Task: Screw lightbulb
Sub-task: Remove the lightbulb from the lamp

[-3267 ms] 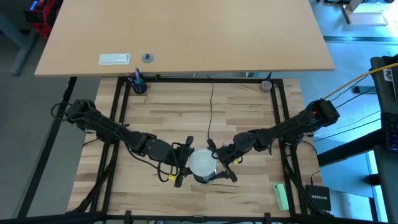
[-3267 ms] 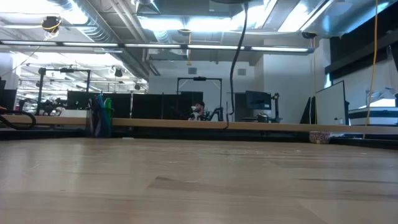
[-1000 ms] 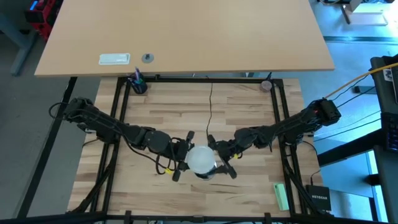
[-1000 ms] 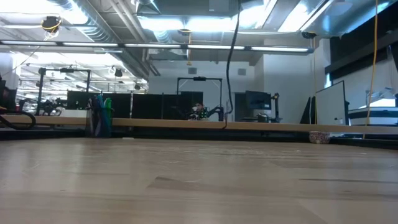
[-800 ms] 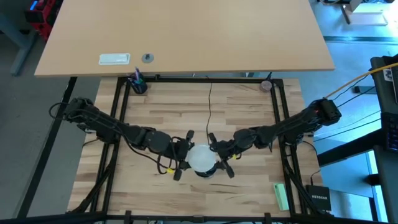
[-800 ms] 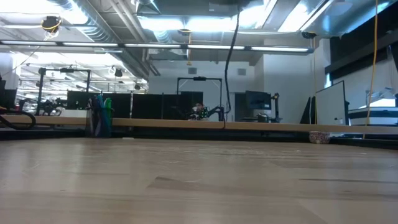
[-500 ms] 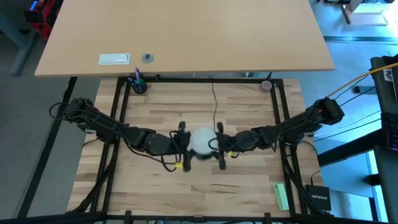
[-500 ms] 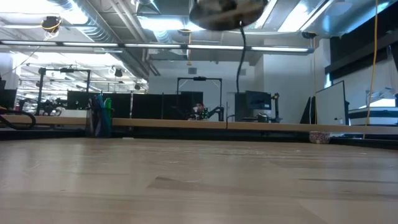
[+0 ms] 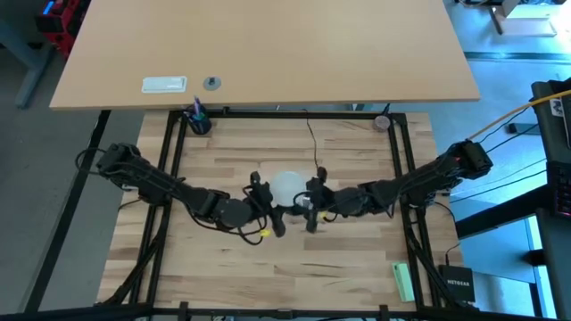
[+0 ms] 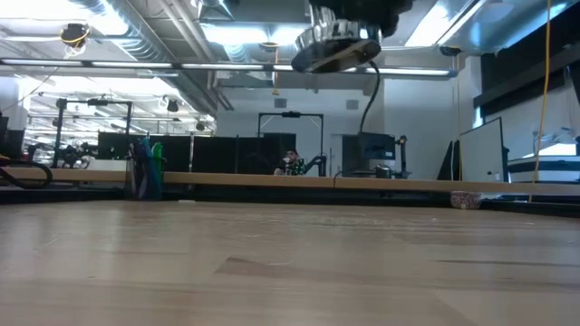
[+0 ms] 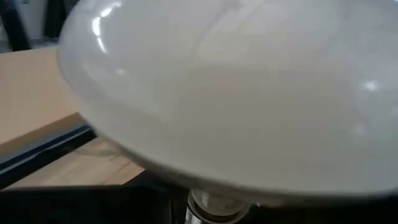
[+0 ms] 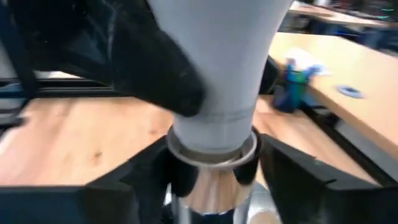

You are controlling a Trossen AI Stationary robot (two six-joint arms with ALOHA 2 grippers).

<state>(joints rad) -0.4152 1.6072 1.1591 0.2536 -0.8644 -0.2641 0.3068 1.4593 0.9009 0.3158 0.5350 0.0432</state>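
Note:
The frosted white lightbulb (image 9: 287,189) is held in the air over the middle of the wooden table, dome up. Its tapered neck (image 12: 217,81) runs down into the round silver socket (image 12: 211,180). My left gripper (image 9: 268,203) is shut on the bulb from the left. My right gripper (image 9: 312,201) is shut on the socket from the right. The low view shows the socket (image 10: 337,47) from below, tilted, with its thin black cord (image 10: 372,100) hanging from it. The dome (image 11: 236,93) fills the left wrist view. My left gripper holds the lightbulb by its tapered neck, under the dome; one dark finger (image 12: 161,68) lies against the neck's side. It comes in about level from the table's left. The bulb is lifted clear, dome up, its base in the socket. My right gripper pinches the silver socket's round wall (image 12: 186,186) between its two fingers (image 12: 124,186), one on each side. It comes in about level from the table's right. The socket is lifted clear of the table, with its cord hanging slack.
The cord (image 9: 310,134) runs to the table's far edge. A blue pen cup (image 9: 197,120) stands at the far left corner and a small round thing (image 9: 382,122) at the far right. A green object (image 9: 404,281) lies near the right front.
Both grippers have gone toward the table's far edge together, carrying the bulb and socket with them, and both have turned about the bulb. The socket has come into the low view at the top, and its cord has swung to the right.

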